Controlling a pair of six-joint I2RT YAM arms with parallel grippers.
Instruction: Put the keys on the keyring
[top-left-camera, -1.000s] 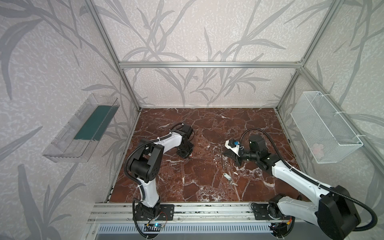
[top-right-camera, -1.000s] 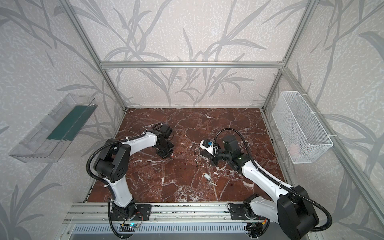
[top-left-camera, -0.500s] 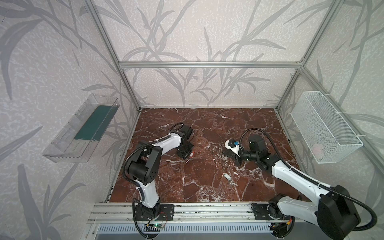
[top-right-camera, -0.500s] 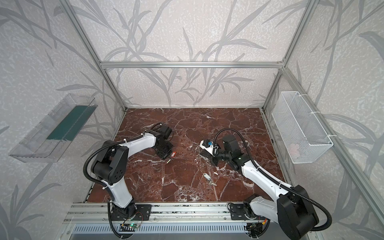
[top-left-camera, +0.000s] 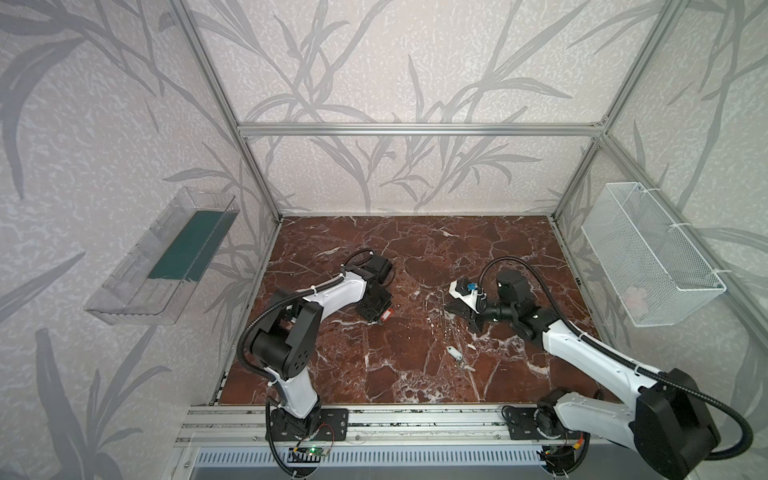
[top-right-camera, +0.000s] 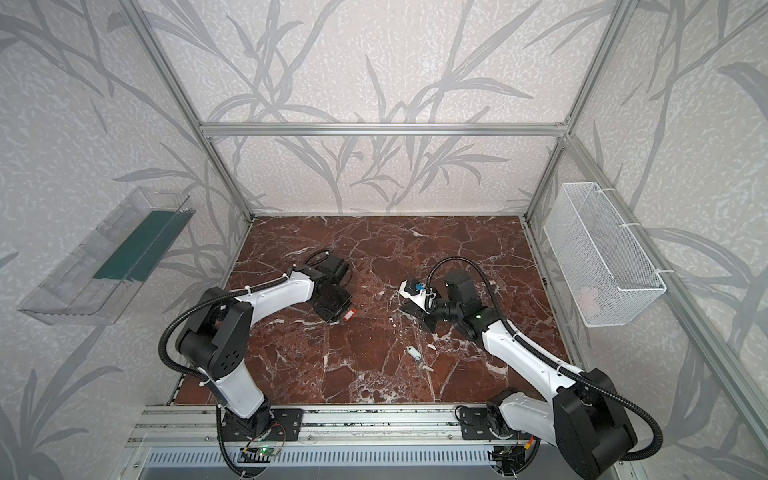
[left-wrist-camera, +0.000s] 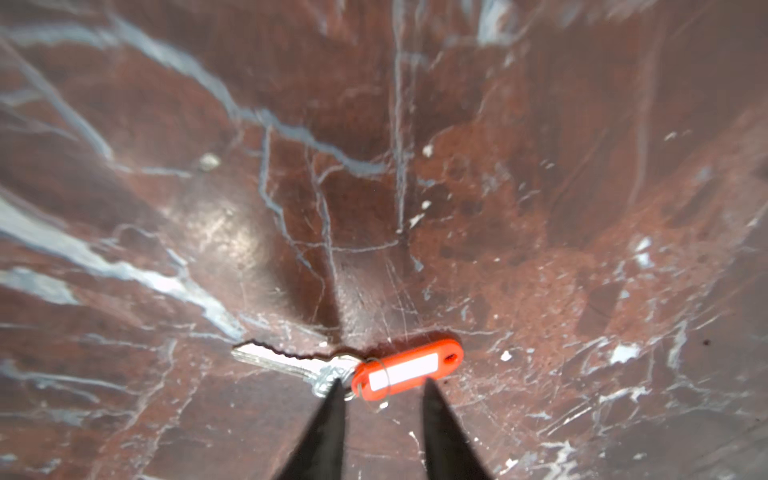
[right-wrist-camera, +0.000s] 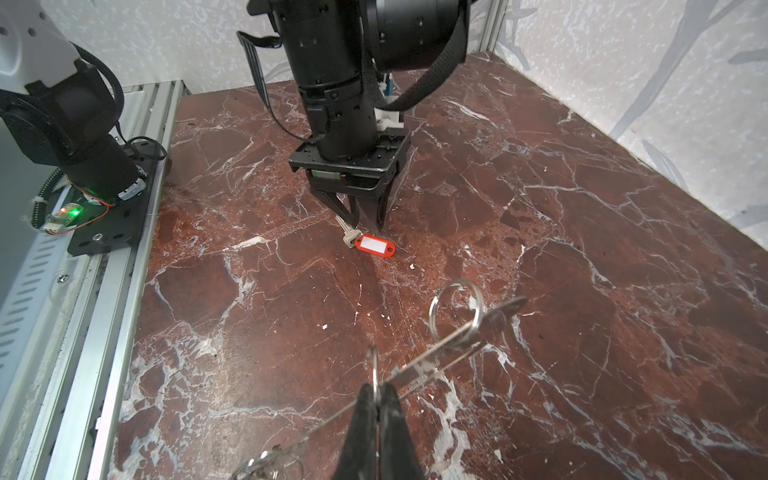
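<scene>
Found the left pincer (left-wrist-camera: 382, 388) open, black fingers (left-wrist-camera: 330, 419) parted and gripping nothing, tips lowered close to the table (top-left-camera: 415, 249). Located the red-tagged key (left-wrist-camera: 409, 369) flat on the marble just ahead of those tips, silver blade pointing off to one side, tag spanning the gap between the fingers, one tip at the small ring joining key and tag; could not confirm actual contact. Confirmed the same placing in both top views: red-tagged key (top-left-camera: 386, 316) (top-right-camera: 349, 314) just beside the left pincer, left of the table's middle. Found the right pincer (right-wrist-camera: 377, 388) closed tight, clamped on the keyring (right-wrist-camera: 440, 348), seen edge-on as a thin grey metal strip, with a round wire ring (right-wrist-camera: 431, 313) threaded on it. Noted the white-tagged key (top-left-camera: 456, 353) (top-right-camera: 413, 353) lying loose on the table toward the front edge, well apart from the left pincer, nearer the right arm, touched by neither pincer. Recorded both keys off the keyring. Noted a white wire basket (top-left-camera: 648, 257) on the right wall and a clear plastic tray (top-left-camera: 124, 299) on the left wall.
</scene>
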